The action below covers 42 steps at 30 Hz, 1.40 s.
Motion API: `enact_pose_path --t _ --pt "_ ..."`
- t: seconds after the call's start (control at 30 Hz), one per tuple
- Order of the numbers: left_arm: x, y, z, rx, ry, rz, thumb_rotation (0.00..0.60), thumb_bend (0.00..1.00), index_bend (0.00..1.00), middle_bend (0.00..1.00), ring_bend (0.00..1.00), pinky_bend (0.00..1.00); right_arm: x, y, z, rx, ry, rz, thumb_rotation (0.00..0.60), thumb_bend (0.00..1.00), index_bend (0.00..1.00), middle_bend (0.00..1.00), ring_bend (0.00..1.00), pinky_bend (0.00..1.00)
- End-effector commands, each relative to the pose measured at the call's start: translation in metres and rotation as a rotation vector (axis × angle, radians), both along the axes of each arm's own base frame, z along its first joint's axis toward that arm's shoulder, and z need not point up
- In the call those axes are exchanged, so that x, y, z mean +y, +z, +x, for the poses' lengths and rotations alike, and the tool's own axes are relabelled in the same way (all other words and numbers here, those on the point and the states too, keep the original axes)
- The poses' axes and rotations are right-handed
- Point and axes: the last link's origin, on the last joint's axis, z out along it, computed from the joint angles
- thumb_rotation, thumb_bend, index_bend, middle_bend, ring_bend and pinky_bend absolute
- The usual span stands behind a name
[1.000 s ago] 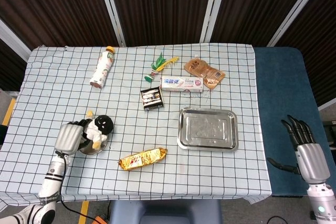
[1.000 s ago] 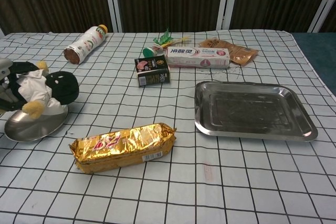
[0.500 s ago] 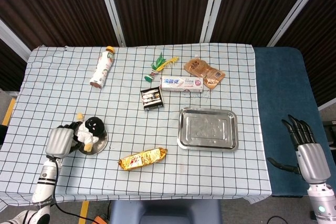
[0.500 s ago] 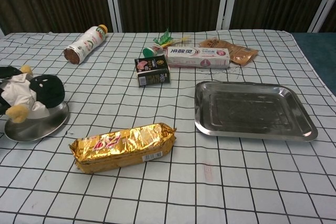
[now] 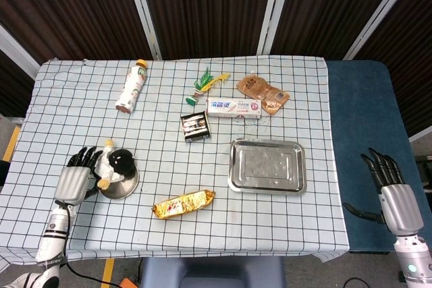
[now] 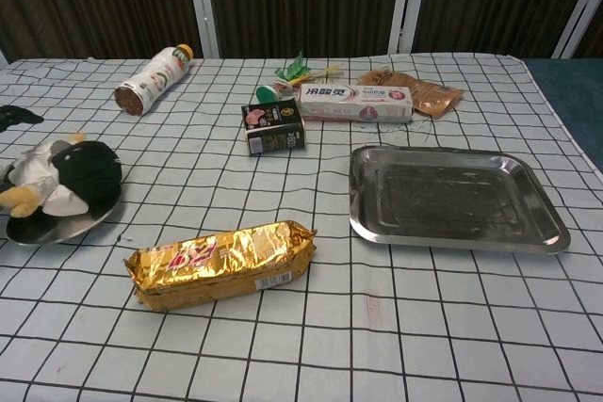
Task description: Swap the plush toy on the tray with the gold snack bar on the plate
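Plush toy: a soft black-and-white figure with yellow tips is seen lying on the round plate, at the near left of the table.
Plate: shiny metal, shallow and round; most of it is covered by the toy.
Gold snack bar: a long crinkled foil pack is seen lying flat on the cloth, between plate and tray, touching neither.
Tray: a rectangular steel tray with rounded corners and a raised rim is seen right of centre; nothing lies in it.
Left hand: it is seen just left of the toy with dark fingers spread apart and nothing gripped; whether the fingertips touch the plush cannot be told.
Right hand: it is held off the table over the blue surface at the far right, fingers extended and apart, holding nothing.
Tablecloth: white fabric with a dark grid.
Other things: a bottle lying on its side at the far left; a small dark carton, a toothpaste box, brown pouches and a green-and-yellow item grouped beyond the tray, well apart from the task's things.
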Motion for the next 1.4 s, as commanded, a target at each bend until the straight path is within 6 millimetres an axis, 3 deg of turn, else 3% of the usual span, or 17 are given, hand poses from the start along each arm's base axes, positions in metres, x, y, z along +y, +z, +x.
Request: enact_pose_path --t 0.03,0.4,0.63,0.8,0.93,1.13,1.4 --pt "0.000 0.002 0.000 0.011 -0.004 0.007 0.600 0.45 0.00 0.00 0.00 0.09 0.000 0.000 0.000 0.001 0.000 0.000 0.600 0.09 0.05 0.00 0.00 0.00" --pt "-0.009 0.024 0.005 -0.015 -0.004 0.072 0.600 0.44 0.03 0.00 0.00 0.08 0.001 -0.002 0.000 0.010 0.003 0.006 0.600 0.09 0.05 0.00 0.00 0.00" --pt "-0.053 0.060 0.006 -0.038 -0.047 0.076 0.600 0.45 0.08 0.03 0.00 0.08 -0.002 -0.011 -0.001 0.061 0.002 0.063 0.600 0.09 0.04 0.00 0.00 0.00" --pt "-0.074 0.069 -0.003 -0.006 -0.038 0.094 0.600 0.45 0.08 0.04 0.00 0.08 -0.012 -0.029 0.007 0.096 0.044 0.195 0.600 0.09 0.02 0.00 0.00 0.00" --pt "-0.073 0.071 -0.012 0.006 -0.003 0.114 0.600 0.44 0.08 0.04 0.00 0.08 -0.029 -0.042 0.031 0.088 0.122 0.334 0.600 0.09 0.02 0.00 0.00 0.00" --pt "-0.075 0.074 -0.015 0.030 0.038 0.111 0.600 0.44 0.08 0.04 0.00 0.07 -0.070 -0.064 0.081 0.137 0.259 0.465 0.600 0.09 0.04 0.00 0.00 0.00" --pt "-0.074 0.078 -0.016 0.032 0.067 0.119 0.600 0.44 0.08 0.04 0.00 0.07 -0.102 -0.117 0.143 0.196 0.336 0.644 0.600 0.09 0.07 0.00 0.00 0.00"
